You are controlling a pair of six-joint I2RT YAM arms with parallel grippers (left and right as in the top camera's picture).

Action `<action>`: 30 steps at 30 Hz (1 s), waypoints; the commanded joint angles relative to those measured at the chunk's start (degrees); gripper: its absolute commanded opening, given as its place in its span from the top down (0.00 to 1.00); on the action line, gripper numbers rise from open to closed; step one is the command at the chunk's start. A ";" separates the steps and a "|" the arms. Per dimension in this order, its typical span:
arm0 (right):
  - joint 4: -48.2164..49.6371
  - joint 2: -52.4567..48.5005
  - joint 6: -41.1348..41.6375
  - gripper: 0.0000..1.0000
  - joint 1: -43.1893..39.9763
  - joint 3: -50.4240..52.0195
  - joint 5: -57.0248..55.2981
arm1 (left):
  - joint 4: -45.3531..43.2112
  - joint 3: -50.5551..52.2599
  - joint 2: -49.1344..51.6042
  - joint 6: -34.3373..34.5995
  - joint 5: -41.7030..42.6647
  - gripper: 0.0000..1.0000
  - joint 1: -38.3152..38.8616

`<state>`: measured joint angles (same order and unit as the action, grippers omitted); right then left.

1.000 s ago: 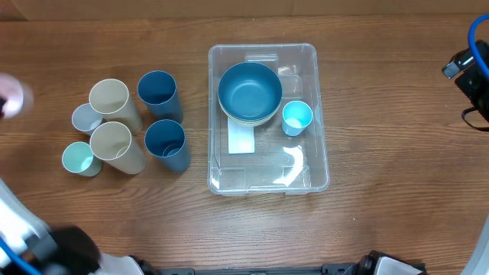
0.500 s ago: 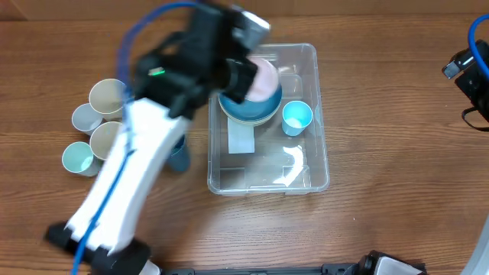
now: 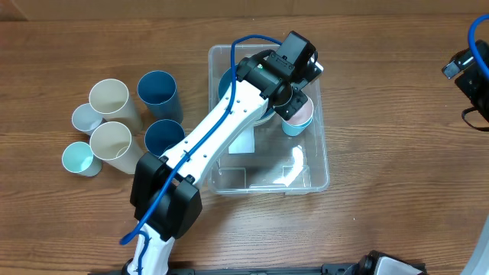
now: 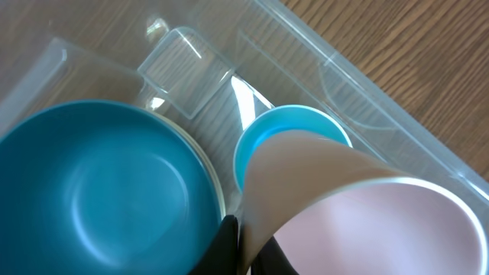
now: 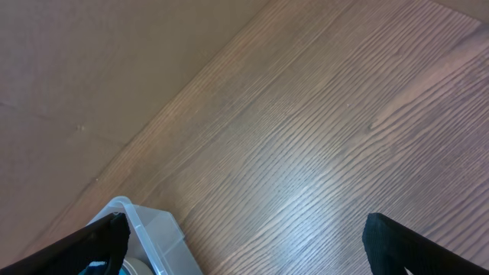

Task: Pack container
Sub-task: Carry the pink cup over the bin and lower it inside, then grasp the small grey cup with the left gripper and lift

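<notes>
The container (image 3: pixel 322 156), a big clear bin, sits mid-table and also shows in the left wrist view (image 4: pixel 382 107) and the right wrist view (image 5: pixel 153 229). Inside it are a blue bowl (image 3: pixel 226 90) (image 4: pixel 99 191) and a small light-blue cup (image 3: pixel 289 128) (image 4: pixel 275 126). My left gripper (image 3: pixel 293 104) (image 4: pixel 246 229) reaches into the bin, shut on the rim of a pink cup (image 3: pixel 302 114) (image 4: pixel 367 214). The pink cup hangs tilted just over the light-blue cup. My right gripper (image 5: pixel 244 237) stands open over bare table, right of the bin.
Left of the bin stand two beige cups (image 3: pixel 114 103) (image 3: pixel 116 145), two dark blue cups (image 3: pixel 158 93) (image 3: pixel 166 141) and two small pale cups (image 3: pixel 85 118) (image 3: pixel 79 159). The right arm (image 3: pixel 467 72) stays at the table's right edge.
My left arm swung in from the left with the pink cup, passed over the blue bowl, and now holds it over the light-blue cup. The right arm has not moved.
</notes>
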<state>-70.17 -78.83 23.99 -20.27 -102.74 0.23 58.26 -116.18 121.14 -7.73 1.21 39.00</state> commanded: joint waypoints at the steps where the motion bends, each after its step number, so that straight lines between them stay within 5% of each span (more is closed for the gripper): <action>1: 0.15 -0.13 0.04 0.00 -0.22 -0.24 0.31 | -1.68 -0.11 1.20 -1.27 -0.33 0.80 0.02; 3: 0.15 -0.13 0.04 0.00 -0.22 -0.24 0.31 | -2.91 -0.22 1.18 -1.27 -0.33 0.64 0.02; 8: 0.15 -0.13 0.04 0.00 -0.22 -0.24 0.31 | 5.57 -11.54 -0.87 5.42 -8.68 0.64 -0.31; 12: 0.15 -0.13 0.04 0.00 -0.22 -0.24 0.31 | 22.05 -28.46 -5.14 13.77 -20.96 0.50 -3.02; 17: 0.15 -0.13 0.04 0.00 -0.22 -0.24 0.31 | 38.53 -37.46 -13.99 25.51 -26.03 0.32 -17.90; 23: 0.15 -0.13 0.04 0.00 -0.22 -0.24 0.31 | 38.53 -29.66 -17.29 26.62 -3.85 0.32 -52.37; 30: 0.15 -0.13 0.04 0.00 -0.22 -0.24 0.31 | 33.24 -10.56 -12.39 22.64 3.21 0.40 -70.51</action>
<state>-70.19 -78.83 23.94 -20.27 -102.74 0.23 94.39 -133.91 105.49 17.82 -3.57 -27.62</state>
